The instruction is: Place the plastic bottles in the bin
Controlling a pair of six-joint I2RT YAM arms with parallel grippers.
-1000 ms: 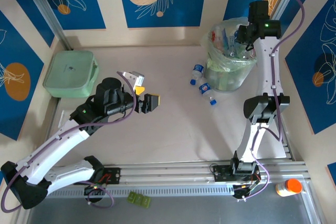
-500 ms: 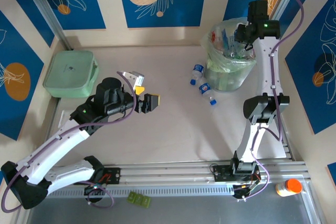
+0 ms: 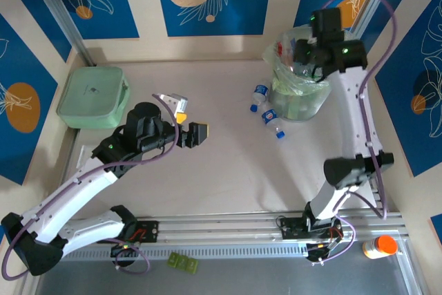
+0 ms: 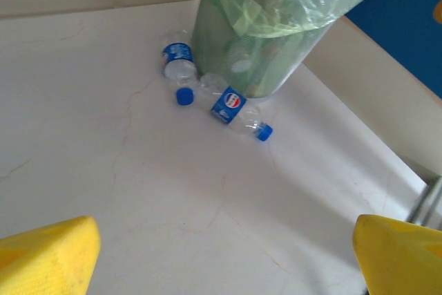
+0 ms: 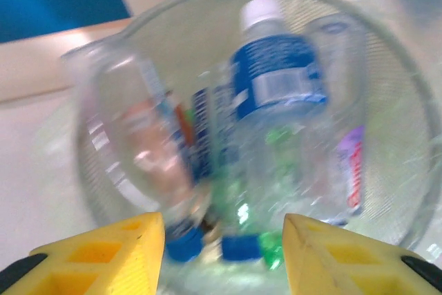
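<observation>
The left end effector (image 3: 190, 121) is gaping wide above the counter (image 3: 228, 170), gripping nothing. Two plastic bottles (image 3: 259, 96) are lying just beside the bin (image 3: 298, 101). The right end effector (image 5: 224, 250) is hovering open and empty over more bottles inside the bin.

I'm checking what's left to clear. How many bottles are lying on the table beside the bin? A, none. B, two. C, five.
B: two bottles lie on the table at the foot of the bin, one nearer the back wall and one nearer the arms.
</observation>
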